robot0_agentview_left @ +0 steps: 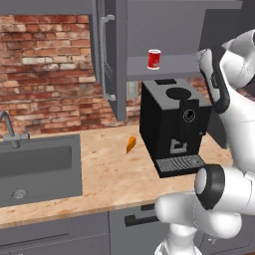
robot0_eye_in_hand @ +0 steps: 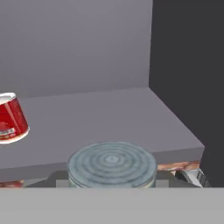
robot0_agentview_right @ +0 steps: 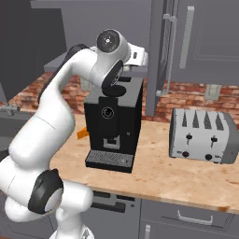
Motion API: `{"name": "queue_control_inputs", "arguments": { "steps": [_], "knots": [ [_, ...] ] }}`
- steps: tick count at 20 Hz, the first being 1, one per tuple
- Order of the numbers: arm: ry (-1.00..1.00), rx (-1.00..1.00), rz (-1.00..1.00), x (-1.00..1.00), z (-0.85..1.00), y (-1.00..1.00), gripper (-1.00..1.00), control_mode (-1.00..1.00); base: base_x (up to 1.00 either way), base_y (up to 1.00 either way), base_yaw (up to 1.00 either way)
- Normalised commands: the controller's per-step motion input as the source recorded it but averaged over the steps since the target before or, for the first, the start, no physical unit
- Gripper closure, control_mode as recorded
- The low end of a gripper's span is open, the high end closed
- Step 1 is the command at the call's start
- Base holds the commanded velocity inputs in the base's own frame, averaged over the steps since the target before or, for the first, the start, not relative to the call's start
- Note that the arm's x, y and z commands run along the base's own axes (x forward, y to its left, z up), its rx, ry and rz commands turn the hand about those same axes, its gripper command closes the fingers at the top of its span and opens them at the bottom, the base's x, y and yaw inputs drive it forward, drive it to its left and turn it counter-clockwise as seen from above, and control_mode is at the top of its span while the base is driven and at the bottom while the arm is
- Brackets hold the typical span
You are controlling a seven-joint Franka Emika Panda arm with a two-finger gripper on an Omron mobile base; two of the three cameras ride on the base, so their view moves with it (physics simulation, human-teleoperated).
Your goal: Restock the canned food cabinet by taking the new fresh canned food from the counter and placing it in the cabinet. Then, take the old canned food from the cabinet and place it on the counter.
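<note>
Brick backs the tan counter (robot0_agentview_left: 104, 174), where a black coffee machine (robot0_agentview_left: 169, 124) stands under the open grey cabinet (robot0_agentview_left: 164, 67), with a toaster (robot0_agentview_right: 201, 135) to its right and a sink (robot0_agentview_left: 40, 167) to its left. On the cabinet shelf stands 1 red can (robot0_agentview_left: 154, 59), upright. The gripper (robot0_eye_in_hand: 112, 181) is pinched on the grey-blue can (robot0_eye_in_hand: 112, 165) at the shelf's front edge, well apart from the red can.

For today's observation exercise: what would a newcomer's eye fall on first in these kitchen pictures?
Probably the red can, bright against the grey cabinet shelf. Next, the black coffee machine on the tan counter just below that shelf. In the hand view, a grey-blue can sits close up between the gripper's fingers.
</note>
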Motion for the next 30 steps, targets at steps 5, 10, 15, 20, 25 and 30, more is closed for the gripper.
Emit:
{"name": "queue_control_inputs", "arguments": {
  "steps": [5, 10, 15, 20, 25, 30],
  "knots": [
    [0.02, 0.00, 0.00, -1.00, 0.03, 0.34, 1.00, -1.00, 0.00, 0.00, 0.00],
    [0.17, 0.00, 0.00, -1.00, -0.06, 0.40, 1.00, -1.00, 0.00, 0.00, 0.00],
    [0.31, 0.00, 0.06, -1.00, -0.51, 0.42, 1.00, -1.00, 0.00, 0.00, 0.00],
    [0.36, 0.00, 0.20, -0.58, -0.72, 0.43, 1.00, -1.00, 0.00, 0.00, 0.00],
    [0.14, 0.03, 0.34, -0.05, -0.71, 0.51, 1.00, -1.00, 0.00, 0.00, 0.00],
    [0.03, 0.04, 0.35, 0.07, -0.77, 0.59, 1.00, -1.00, 0.00, 0.00, 0.00]
  ]
}}
